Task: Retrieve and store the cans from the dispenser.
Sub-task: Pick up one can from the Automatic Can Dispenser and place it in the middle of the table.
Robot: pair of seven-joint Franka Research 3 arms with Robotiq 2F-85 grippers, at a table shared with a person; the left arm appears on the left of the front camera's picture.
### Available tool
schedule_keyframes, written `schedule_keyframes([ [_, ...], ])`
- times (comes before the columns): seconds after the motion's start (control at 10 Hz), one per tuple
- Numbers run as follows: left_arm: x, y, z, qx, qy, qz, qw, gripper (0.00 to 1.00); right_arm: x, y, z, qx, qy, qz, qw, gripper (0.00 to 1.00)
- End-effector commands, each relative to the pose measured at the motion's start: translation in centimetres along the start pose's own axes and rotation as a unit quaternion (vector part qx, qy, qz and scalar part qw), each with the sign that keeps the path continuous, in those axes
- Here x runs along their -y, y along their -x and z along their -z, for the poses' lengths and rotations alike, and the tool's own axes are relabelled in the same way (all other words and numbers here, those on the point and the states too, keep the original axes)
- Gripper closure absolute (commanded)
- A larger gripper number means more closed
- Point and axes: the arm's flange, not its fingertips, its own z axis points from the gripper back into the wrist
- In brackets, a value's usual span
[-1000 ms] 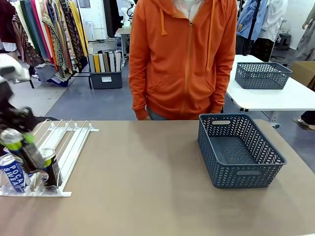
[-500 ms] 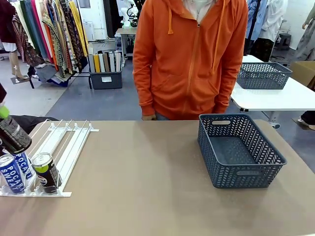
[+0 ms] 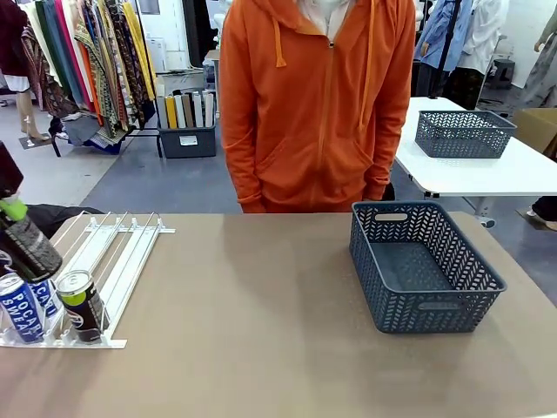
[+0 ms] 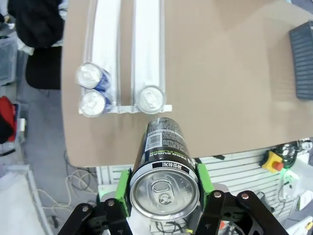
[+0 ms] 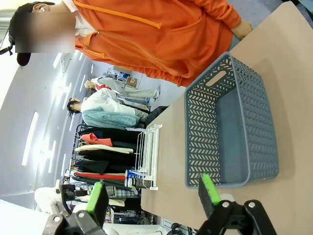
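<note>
My left gripper (image 4: 164, 192) is shut on a dark can (image 4: 164, 161) with a yellow-green label, its silver top facing the wrist camera. In the front view this held can (image 3: 31, 249) hangs tilted at the far left, above the white dispenser (image 3: 123, 258). At the dispenser's near end stand two blue Pocari Sweat cans (image 3: 19, 306) and a dark can (image 3: 81, 305). From above, their tops show as two blue cans (image 4: 94, 90) and a third can (image 4: 150, 98). My right gripper (image 5: 152, 193) is open, with nothing between its green pads, high above the table.
A dark grey lattice basket (image 3: 423, 266) sits empty at the table's right, with its corner (image 4: 303, 54) in the left wrist view. A person in an orange hoodie (image 3: 318, 104) stands at the far edge. Bare tabletop lies between dispenser and basket.
My left gripper has lifted the dark can out of the dispenser's front and carried it up and to the left. The person has shifted slightly.
</note>
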Motion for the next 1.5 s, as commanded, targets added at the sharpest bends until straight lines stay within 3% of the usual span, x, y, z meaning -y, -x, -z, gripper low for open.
schedule_keyframes([
  [0.0, 4.6, -0.9, 2.1, -0.003, 0.006, -0.028, 1.0, 1.0, -0.4, -0.4, 0.0, 0.006, -0.01, -0.001, 1.0, 0.0],
  [0.1, 9.3, -2.1, 3.8, 0.0, 0.005, 0.008, 1.0, 1.0, -0.4, -0.4, 0.0, 0.006, -0.01, -0.001, 1.0, 0.0],
  [0.2, 14.0, -3.2, 5.6, 0.035, -0.055, -0.012, 0.998, 1.0, -0.4, -0.4, 0.0, 0.006, -0.01, -0.001, 1.0, 0.0],
  [0.5, 26.2, -5.1, 12.6, 0.016, 0.013, 0.128, 0.992, 1.0, -0.4, -0.4, 0.0, 0.006, -0.01, -0.001, 1.0, 0.0],
  [0.6, 30.5, -5.3, 17.0, 0.014, 0.0, 0.166, 0.986, 1.0, -0.4, -0.4, 0.0, 0.006, -0.01, -0.001, 1.0, 0.0],
  [0.7, 32.6, -5.5, 19.4, 0.01, -0.002, 0.181, 0.983, 1.0, -0.4, -0.4, 0.0, 0.006, -0.01, -0.001, 1.0, 0.0],
  [0.9, 34.5, -6.0, 23.5, -0.014, -0.024, 0.185, 0.982, 1.0, -0.4, -0.4, 0.0, 0.006, -0.01, -0.001, 1.0, 0.0],
  [1.4, 33.8, -5.3, 27.4, -0.046, -0.04, 0.178, 0.982, 1.0, -0.4, -0.4, 0.0, 0.006, -0.01, -0.001, 1.0, 0.0],
])
